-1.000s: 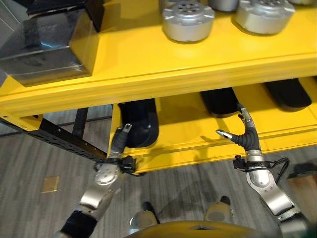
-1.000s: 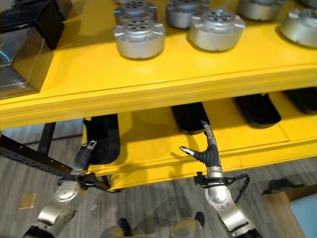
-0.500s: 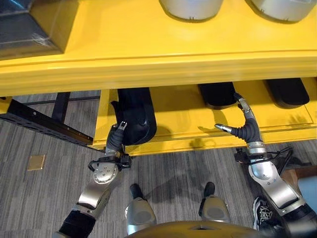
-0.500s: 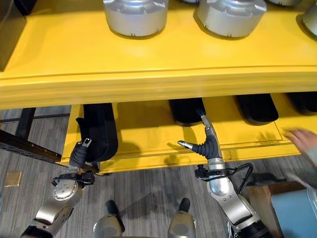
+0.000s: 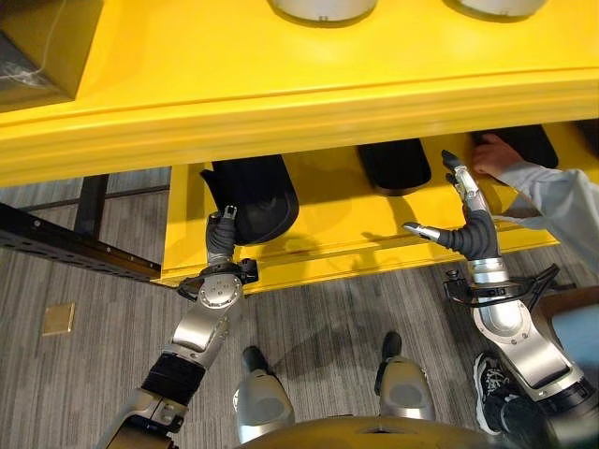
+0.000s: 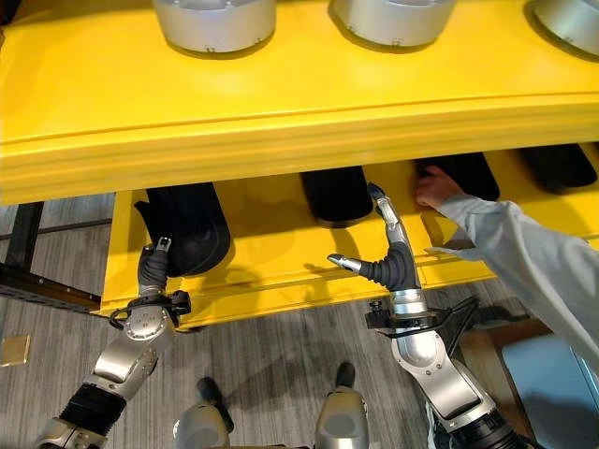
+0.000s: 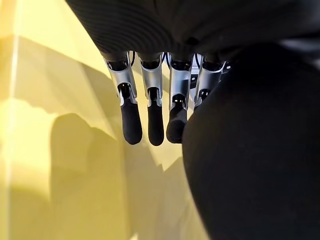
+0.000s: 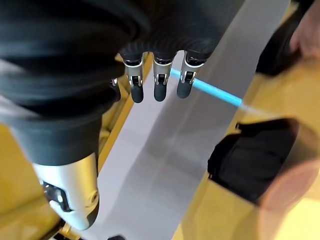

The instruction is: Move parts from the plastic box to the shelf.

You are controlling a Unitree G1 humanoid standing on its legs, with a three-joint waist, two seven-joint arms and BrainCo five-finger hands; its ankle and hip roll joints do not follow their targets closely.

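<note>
Already several black parts (image 5: 255,192) lie on the lower shelf (image 5: 346,245), and the right robot hand hovers empty with fingers spread at its edge, the left one mostly closed against the leftmost part.

light: bright, overhead | shadows: soft on yellow shelf (image 5: 309,84) | blur: close foreground, wrist views

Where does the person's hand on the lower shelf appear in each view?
Left eye view: person's hand at right, on the lower shelf, above the right robot hand.
Right eye view: right of centre, same spot.
Right wrist view: top right corner, by a black part.
Left wrist view: faces the leftmost black part instead.
Shared landmark: the yellow lower shelf.
</note>
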